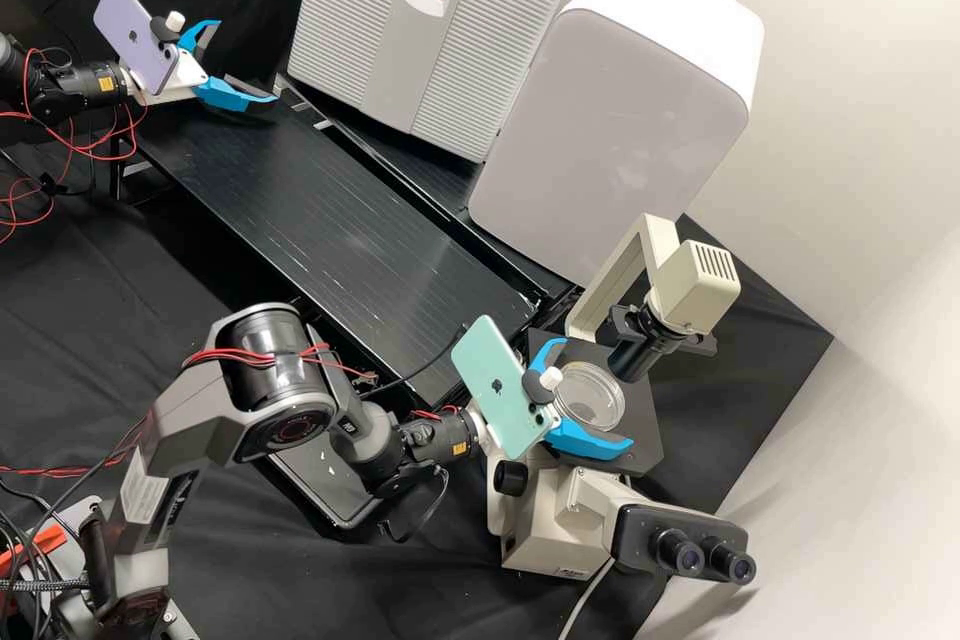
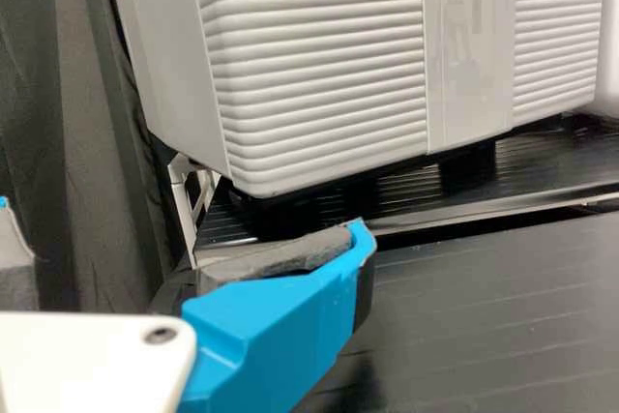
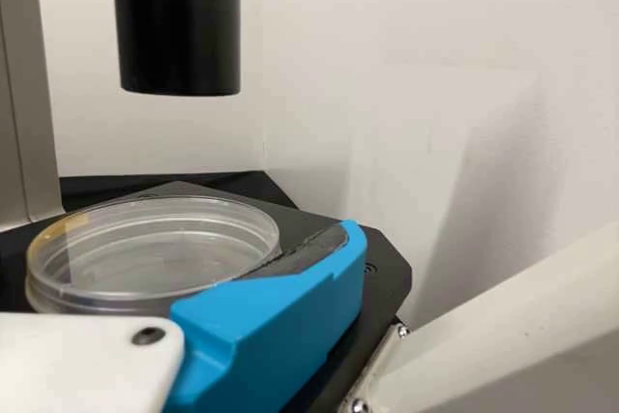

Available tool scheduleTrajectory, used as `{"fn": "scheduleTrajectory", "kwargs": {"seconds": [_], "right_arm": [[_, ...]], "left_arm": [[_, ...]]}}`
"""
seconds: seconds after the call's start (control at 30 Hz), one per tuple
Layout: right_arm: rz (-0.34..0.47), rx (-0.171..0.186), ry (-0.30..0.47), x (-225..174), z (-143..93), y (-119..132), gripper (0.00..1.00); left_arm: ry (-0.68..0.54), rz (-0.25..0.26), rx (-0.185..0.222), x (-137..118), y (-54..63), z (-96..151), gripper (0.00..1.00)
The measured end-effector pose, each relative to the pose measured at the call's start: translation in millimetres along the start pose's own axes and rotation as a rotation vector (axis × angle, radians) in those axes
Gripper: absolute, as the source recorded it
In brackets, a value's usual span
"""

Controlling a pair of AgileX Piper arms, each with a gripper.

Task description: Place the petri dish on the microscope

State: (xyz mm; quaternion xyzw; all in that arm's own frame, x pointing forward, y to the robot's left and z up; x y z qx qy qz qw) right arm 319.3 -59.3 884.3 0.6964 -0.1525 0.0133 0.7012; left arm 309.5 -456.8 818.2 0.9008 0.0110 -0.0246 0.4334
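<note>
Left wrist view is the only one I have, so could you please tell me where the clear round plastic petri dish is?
Observer: The clear round plastic petri dish is on the flat black stage of the beige metal microscope.

Operator: Thank you. Is my own pincer anywhere near it?

Observer: No, the high view shows the white left pincer with bright blue fingers at the end of the long black bench that lies away from the microscope.

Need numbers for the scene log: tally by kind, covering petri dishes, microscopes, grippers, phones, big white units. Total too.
Petri dish: 1
Microscope: 1
Grippers, left and right: 2
Phones: 2
Big white units: 2
Total: 8
</note>
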Motion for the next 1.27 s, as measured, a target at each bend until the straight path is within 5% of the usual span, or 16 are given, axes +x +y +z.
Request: {"fn": "scheduleTrajectory", "kwargs": {"seconds": [0.3,0.83,1.1,1.27], "right_arm": [[-0.004,-0.014,-0.012,-18.6,4.9,8.1,1.00],[-0.003,0.077,0.049,-76.4,4.0,17.8,1.00],[0.046,0.079,0.050,-117.6,-16.8,4.4,1.00],[0.001,0.109,0.076,-133.5,-22.5,-6.1,1.00]], "left_arm": [[0.000,0.000,0.000,0.0,0.0,0.0,1.00],[0.000,0.000,0.000,0.0,0.0,0.0,1.00],[0.000,0.000,0.000,0.0,0.0,0.0,1.00],[0.000,0.000,0.000,0.0,0.0,0.0,1.00]]}}
